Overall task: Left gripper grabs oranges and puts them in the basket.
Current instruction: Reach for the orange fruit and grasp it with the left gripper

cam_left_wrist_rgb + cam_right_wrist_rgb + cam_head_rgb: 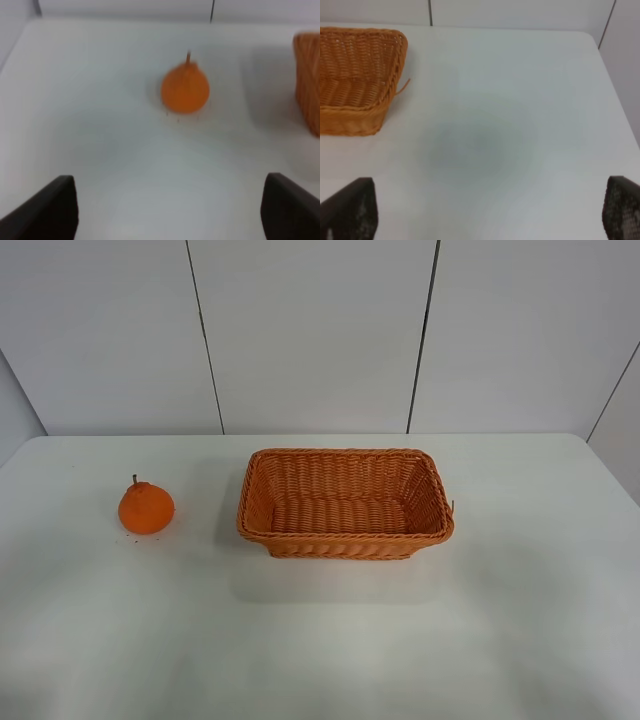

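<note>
A white, matte table [330, 640] with rounded far corners carries two things, both resting directly on its top. An orange [146, 508], round with a knobbed top and a short dark stem pointing up, sits toward the left side, a few tiny dark specks on the surface around its base. A rectangular orange-brown wicker basket [345, 536] with flared sides and a braided rim stands upright near the middle, well apart from the fruit, casting a soft shadow

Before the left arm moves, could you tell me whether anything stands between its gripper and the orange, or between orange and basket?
Nothing visible does: only bare table separates the left gripper from the orange, and the orange from the basket.
</note>
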Controlling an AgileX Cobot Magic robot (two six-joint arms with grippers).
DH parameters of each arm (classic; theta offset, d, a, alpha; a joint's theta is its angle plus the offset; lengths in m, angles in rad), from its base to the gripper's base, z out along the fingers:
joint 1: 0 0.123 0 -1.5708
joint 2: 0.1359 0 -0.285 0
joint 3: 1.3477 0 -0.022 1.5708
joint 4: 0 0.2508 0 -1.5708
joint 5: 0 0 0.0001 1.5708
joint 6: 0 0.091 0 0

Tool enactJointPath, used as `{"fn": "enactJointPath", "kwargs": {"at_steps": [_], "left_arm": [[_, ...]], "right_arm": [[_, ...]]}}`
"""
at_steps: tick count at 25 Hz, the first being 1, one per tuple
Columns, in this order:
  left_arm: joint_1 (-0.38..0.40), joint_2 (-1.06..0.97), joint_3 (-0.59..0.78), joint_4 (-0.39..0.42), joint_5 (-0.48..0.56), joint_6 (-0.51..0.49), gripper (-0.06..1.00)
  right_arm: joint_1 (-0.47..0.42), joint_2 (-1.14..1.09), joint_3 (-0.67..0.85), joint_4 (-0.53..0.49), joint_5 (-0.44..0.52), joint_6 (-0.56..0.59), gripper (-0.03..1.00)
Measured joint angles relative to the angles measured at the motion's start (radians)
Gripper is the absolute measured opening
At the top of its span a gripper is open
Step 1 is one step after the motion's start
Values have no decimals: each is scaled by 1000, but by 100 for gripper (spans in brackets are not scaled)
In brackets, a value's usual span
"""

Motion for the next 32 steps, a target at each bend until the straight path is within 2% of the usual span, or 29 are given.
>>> {"fn": "enactJointPath", "kwargs": {"at_steps": [5,9,15,17,23,32], "left_arm": [[0,260,-1,-3,-67,2,85],[0,495,-5,-38,-204,17,83],[0,865,-90,-138,-417,112,83],[0,1000,-149,-178,-452,153,82],[0,1342,-337,-256,-474,284,82],[1,1691,-557,-259,-495,311,82]], "right_arm": [[0,0,0,0,0,0,69],[0,0,0,0,0,0,69],[0,0,0,0,0,0,69],[0,0,0,0,0,0,69],[0,0,0,0,0,0,69],[0,0,0,0,0,0,69]]}}
